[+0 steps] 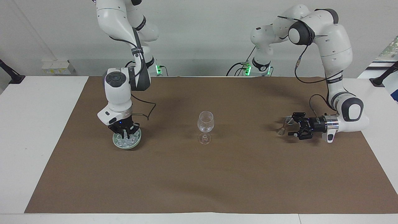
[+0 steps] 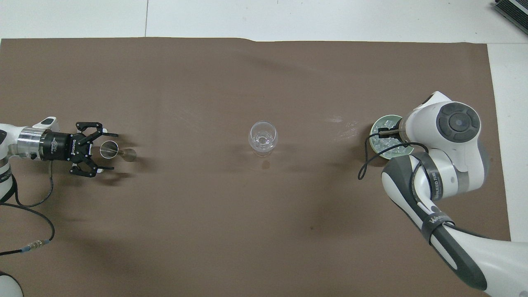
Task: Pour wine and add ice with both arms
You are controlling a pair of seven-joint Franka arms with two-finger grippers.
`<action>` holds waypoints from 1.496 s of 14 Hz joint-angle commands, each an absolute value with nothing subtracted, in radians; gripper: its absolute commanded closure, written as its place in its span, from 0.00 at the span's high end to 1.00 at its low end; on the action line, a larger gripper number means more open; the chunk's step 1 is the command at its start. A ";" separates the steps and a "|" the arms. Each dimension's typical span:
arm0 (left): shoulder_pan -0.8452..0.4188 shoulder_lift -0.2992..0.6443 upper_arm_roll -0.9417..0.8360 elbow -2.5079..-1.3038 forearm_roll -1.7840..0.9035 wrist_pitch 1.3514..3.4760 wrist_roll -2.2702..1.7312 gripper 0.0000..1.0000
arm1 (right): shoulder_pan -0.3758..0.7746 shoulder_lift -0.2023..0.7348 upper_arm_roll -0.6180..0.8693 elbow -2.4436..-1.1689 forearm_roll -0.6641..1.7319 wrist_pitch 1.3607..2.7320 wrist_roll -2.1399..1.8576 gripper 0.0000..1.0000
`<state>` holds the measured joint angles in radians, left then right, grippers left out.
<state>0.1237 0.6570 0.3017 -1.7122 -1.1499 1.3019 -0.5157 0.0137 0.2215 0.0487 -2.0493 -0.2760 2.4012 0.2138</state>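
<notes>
The ice [image 1: 127, 140] is a heap of small clear, whitish chunks in a pale green bowl [image 1: 115, 142] at the right arm's end of the worktop. The wine glass [image 1: 205, 125] stands upright and empty at the middle. A small metal measuring cup [image 2: 109, 149] with a stem and round foot stands upright at the left arm's end, level with the glass.

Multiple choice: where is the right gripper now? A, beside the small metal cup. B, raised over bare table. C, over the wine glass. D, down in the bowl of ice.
D: the facing view shows the right gripper lowered into the green bowl among the ice, away from the wine glass.
</notes>
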 commanded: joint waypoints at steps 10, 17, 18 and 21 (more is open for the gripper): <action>0.098 0.479 0.328 -1.525 -0.905 1.316 -0.499 1.00 | 0.003 0.071 0.101 -1.872 -0.203 2.090 0.265 0.00; 0.084 0.402 0.321 -1.355 -0.740 1.307 -0.416 1.00 | 0.003 0.104 0.175 -1.505 -0.095 1.668 0.268 0.00; 0.083 0.393 0.321 -1.333 -0.717 1.304 -0.390 1.00 | 0.002 0.116 0.186 -1.462 -0.081 1.629 0.281 0.00; 0.068 0.362 0.318 -1.289 -0.655 1.305 -0.361 1.00 | 0.002 0.152 0.227 -1.381 -0.074 1.568 0.353 0.00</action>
<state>0.0861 0.3826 0.3124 -1.3197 -0.7107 1.3033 -0.3897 0.0148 0.0901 0.1861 -1.4698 -0.0935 1.6121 0.3043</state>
